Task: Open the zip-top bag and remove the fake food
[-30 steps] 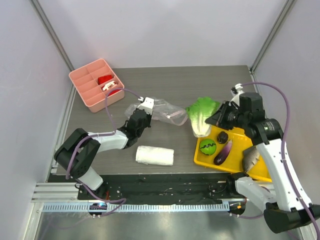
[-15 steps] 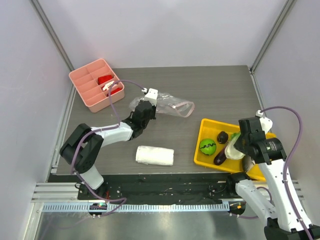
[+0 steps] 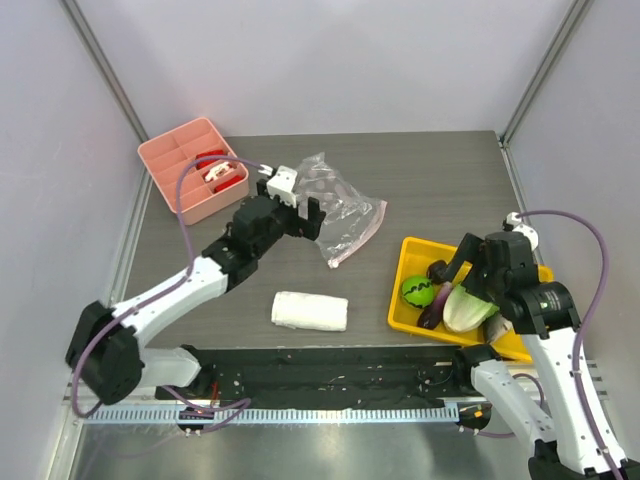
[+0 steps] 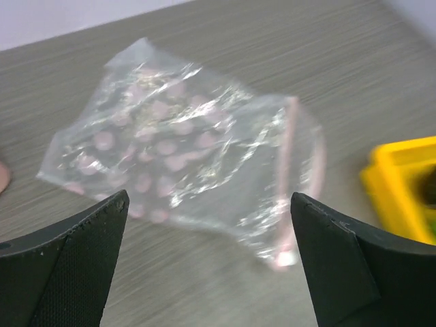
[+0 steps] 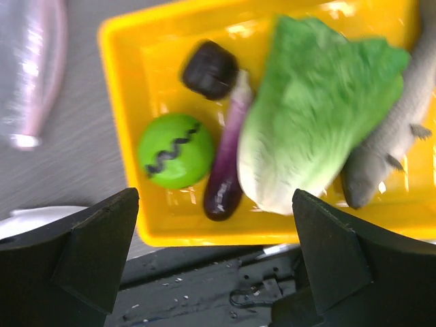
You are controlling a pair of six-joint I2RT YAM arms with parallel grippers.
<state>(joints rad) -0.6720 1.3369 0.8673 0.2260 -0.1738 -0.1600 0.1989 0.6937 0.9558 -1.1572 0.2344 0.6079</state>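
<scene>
The clear bag [image 4: 184,153], pink-zipped, lies crumpled and empty on the worktop [image 4: 340,54]. Left fingers [image 4: 68,266] gape wide, holding nothing; right fingers [image 5: 88,252], equally wide, have since dropped the cabbage [image 5: 313,129] into the yellow tray [image 5: 136,68].

No legible text, label, brand or number anywhere.

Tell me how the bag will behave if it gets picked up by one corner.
Likely floppy: the bag is thin, crinkled clear film lying slack on the table, so it should droop and fold. Probably very light, since it looks empty and see-through. Its glossy wrinkles suggest it could slip; the pink zip strip looks the firmest spot to pinch.
</scene>
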